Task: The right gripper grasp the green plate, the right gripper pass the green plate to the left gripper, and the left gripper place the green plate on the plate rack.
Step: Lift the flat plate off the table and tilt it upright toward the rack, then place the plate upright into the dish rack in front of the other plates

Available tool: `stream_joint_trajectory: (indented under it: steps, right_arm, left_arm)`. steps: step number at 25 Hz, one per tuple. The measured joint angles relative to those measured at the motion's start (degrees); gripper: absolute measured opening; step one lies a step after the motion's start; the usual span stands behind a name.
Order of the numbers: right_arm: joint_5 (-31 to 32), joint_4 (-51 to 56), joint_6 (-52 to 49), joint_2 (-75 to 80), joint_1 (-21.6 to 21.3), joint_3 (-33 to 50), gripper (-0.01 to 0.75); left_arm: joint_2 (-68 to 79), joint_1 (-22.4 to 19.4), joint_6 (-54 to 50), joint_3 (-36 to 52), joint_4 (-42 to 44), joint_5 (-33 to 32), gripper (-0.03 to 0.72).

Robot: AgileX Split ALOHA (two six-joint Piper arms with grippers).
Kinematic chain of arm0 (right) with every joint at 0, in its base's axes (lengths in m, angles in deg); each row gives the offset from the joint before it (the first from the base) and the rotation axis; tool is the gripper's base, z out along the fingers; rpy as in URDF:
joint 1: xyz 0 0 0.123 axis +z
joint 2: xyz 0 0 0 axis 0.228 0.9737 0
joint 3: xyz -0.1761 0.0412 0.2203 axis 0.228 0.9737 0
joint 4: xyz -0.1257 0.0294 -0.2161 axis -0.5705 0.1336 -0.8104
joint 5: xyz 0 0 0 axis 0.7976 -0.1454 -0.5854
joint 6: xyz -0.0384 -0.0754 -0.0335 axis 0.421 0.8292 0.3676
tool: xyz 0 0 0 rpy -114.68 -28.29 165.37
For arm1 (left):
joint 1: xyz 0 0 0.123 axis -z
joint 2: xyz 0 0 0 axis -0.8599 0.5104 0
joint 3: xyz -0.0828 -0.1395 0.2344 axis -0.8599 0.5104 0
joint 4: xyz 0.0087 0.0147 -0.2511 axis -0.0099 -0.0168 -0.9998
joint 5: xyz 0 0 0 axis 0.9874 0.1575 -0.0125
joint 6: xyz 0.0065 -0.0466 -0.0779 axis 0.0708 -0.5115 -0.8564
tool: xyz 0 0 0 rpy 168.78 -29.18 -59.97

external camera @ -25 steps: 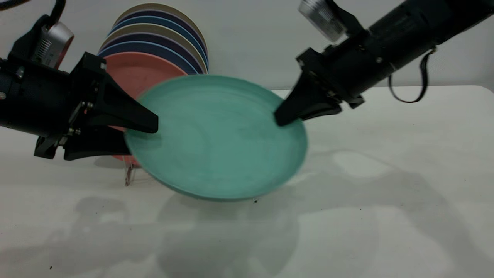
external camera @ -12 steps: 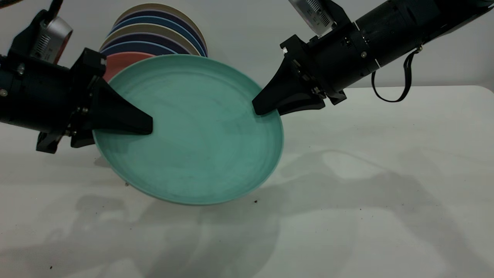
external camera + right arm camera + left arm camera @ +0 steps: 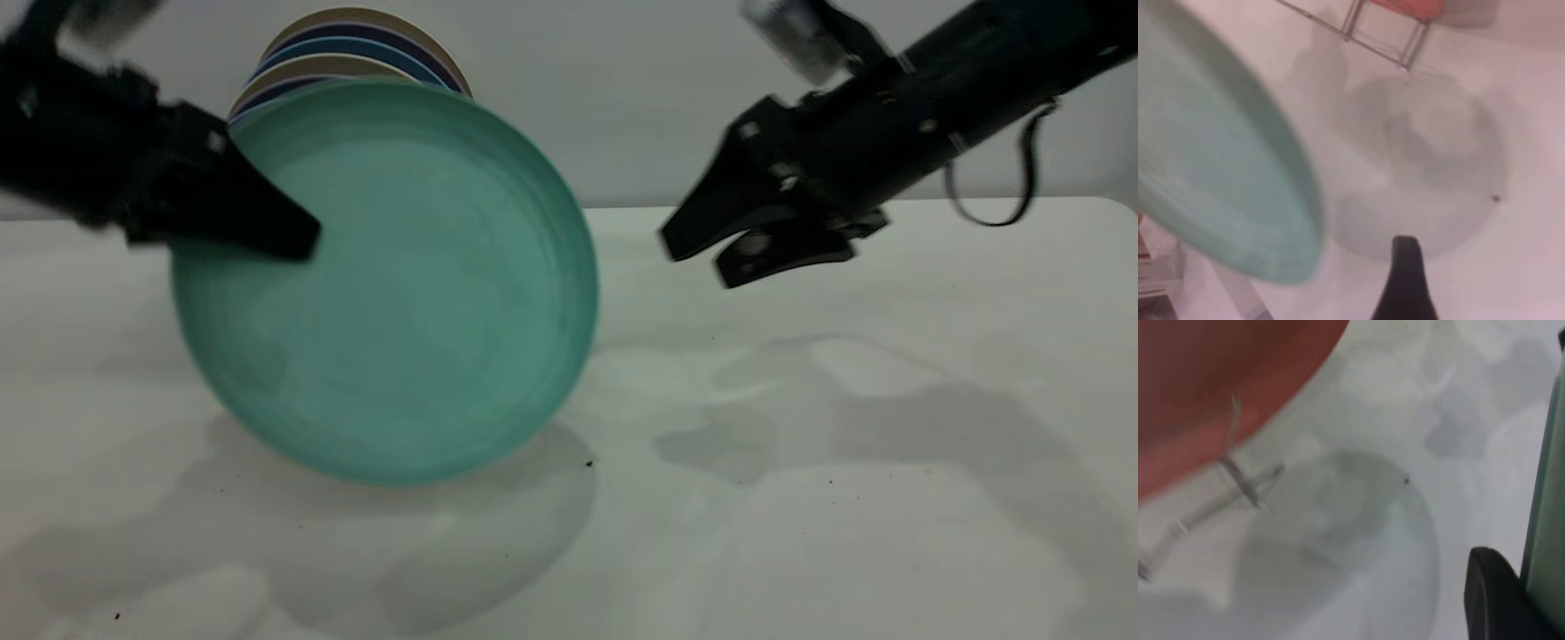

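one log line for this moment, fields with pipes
phase: handover done | left gripper: shut on round teal-green plate, held tilted before wire plate rack | right gripper: open, clear of plate

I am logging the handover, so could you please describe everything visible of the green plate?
The green plate is round, matte teal with a low raised rim, tilted nearly upright and facing the camera. The left gripper pinches its left rim; the right gripper is open and apart from it. It hides most of the racked plates behind.
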Motion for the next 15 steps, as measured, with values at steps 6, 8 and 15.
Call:
stream_joint_trajectory:
  steps: [6,8,15]
  right_arm:
    - [2.97,-4.3,-0.93,-0.16,-7.37,0.0,0.588]
    - [2.97,-5.77,-1.17,-0.16,-9.53,0.0,0.572]
    - [2.97,-7.05,-1.72,-0.16,-14.35,0.0,0.565]
  left_arm:
    - [-0.31,0.0,-0.47,-13.61,30.03,-12.53,0.112]
    - [-0.31,0.0,2.68,-17.89,35.34,-14.75,0.112]
    - [-0.31,0.14,16.09,-26.97,38.27,-7.97,0.112]
